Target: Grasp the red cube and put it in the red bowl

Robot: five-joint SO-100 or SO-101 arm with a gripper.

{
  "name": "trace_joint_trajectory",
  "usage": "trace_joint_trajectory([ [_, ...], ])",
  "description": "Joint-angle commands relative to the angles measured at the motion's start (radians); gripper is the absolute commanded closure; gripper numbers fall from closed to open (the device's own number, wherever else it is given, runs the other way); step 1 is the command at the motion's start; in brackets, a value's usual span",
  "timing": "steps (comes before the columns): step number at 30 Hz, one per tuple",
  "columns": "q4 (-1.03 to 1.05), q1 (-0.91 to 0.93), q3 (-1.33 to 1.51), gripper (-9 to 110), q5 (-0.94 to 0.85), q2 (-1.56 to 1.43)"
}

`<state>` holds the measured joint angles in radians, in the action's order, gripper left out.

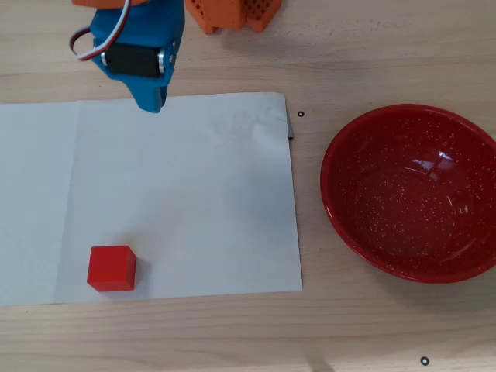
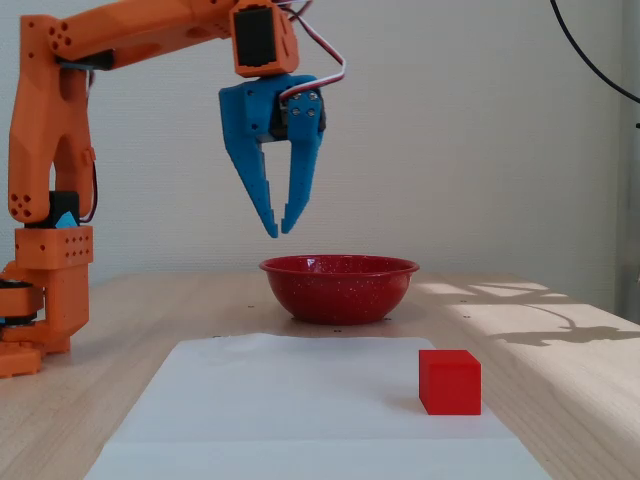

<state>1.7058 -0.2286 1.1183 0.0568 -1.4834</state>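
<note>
The small red cube (image 1: pixel 111 268) sits on the white paper sheet (image 1: pixel 178 194) near its front left corner in the overhead view; in the fixed view the cube (image 2: pixel 449 381) is at the front right. The speckled red bowl (image 1: pixel 412 191) stands empty on the wood to the right of the paper, and shows behind the paper in the fixed view (image 2: pixel 339 287). My blue gripper (image 2: pixel 278 230) hangs high above the table, tips almost touching, empty. In the overhead view the gripper (image 1: pixel 152 105) is over the paper's far edge, well away from cube and bowl.
The orange arm base (image 2: pixel 45 290) stands at the left of the fixed view. An orange part (image 1: pixel 232 13) sits at the top edge of the overhead view. Small black marks (image 1: pixel 301 115) dot the wooden table.
</note>
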Motion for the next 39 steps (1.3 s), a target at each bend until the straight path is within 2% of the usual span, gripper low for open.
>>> trace_joint_trajectory([
  [1,0.031,-0.028,-0.175,101,0.055,-0.006],
  [17,0.107,-0.067,-0.623,101,0.213,0.347],
  [30,0.094,-0.115,-0.827,93,0.262,0.525],
  [34,0.094,-0.12,-0.861,84,0.256,0.563],
  [39,0.078,-0.126,-0.896,67,0.227,0.609],
])
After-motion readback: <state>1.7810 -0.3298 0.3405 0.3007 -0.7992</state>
